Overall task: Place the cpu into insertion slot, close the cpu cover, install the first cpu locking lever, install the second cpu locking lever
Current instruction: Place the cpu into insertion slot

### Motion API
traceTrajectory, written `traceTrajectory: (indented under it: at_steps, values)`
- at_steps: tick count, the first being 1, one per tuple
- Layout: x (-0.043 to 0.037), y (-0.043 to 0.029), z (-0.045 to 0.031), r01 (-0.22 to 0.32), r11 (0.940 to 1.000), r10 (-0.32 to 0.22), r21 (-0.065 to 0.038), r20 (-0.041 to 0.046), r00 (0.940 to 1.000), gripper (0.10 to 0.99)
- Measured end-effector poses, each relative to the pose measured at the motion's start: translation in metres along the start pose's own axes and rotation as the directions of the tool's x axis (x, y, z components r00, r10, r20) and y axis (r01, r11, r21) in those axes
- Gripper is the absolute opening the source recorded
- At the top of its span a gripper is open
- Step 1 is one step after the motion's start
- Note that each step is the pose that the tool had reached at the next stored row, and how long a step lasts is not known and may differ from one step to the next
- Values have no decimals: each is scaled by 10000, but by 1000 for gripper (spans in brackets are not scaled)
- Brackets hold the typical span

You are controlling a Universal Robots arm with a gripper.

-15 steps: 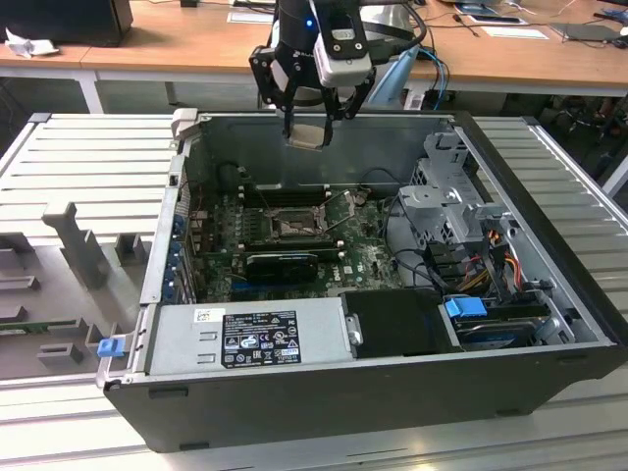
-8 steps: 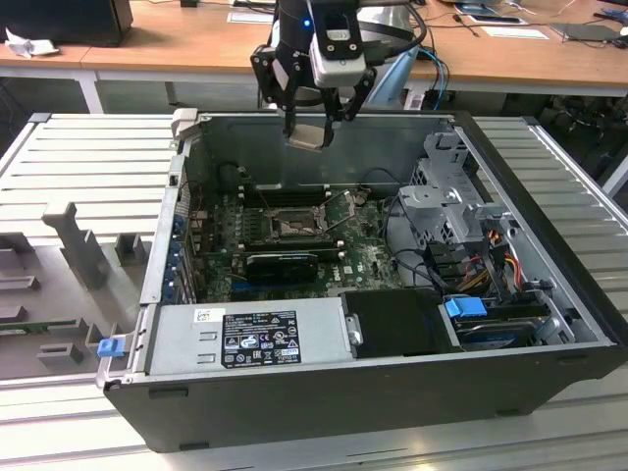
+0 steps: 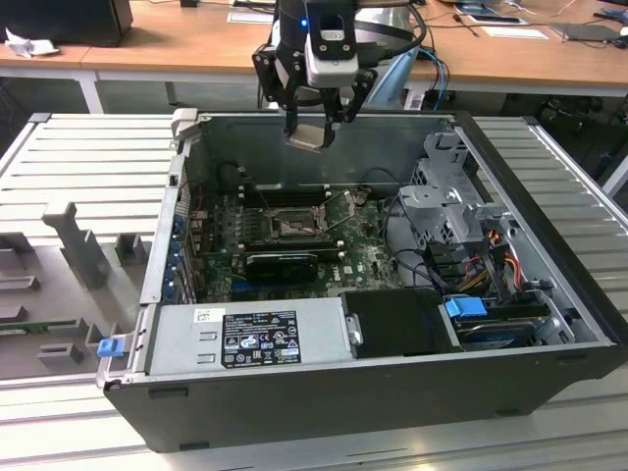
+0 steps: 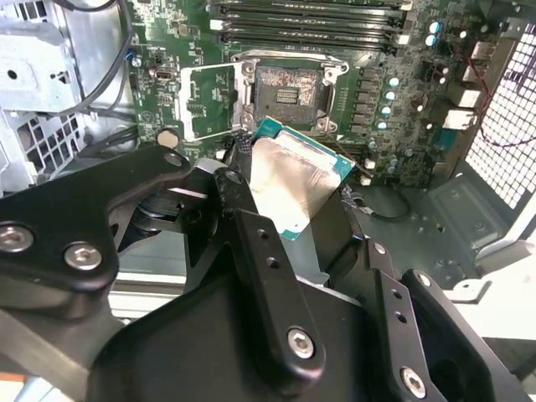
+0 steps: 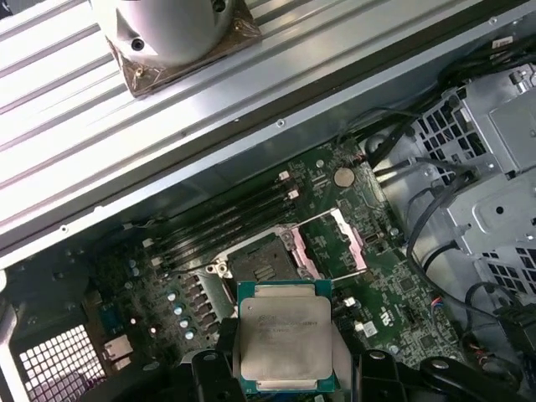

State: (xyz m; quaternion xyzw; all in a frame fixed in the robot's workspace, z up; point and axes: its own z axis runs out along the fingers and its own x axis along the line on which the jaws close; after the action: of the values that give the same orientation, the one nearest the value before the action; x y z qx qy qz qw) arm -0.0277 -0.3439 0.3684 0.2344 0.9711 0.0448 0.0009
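Hand: closed on cpu, gripping its edges | cpu: above the case, well clear of slot below the hand | cover: raised beside slot | you: level cpu, square its edges to slot.

A black gripper finger hides one corner of the silver-grey square cpu. Pins in the dark square insertion slot are too small to tell.
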Motion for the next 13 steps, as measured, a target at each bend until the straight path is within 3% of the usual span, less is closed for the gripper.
traceTrajectory:
  at_steps: [13]
  values:
    - [0, 0, 2, -1073, 9942, 1073, -25, 93, 9942, 525]
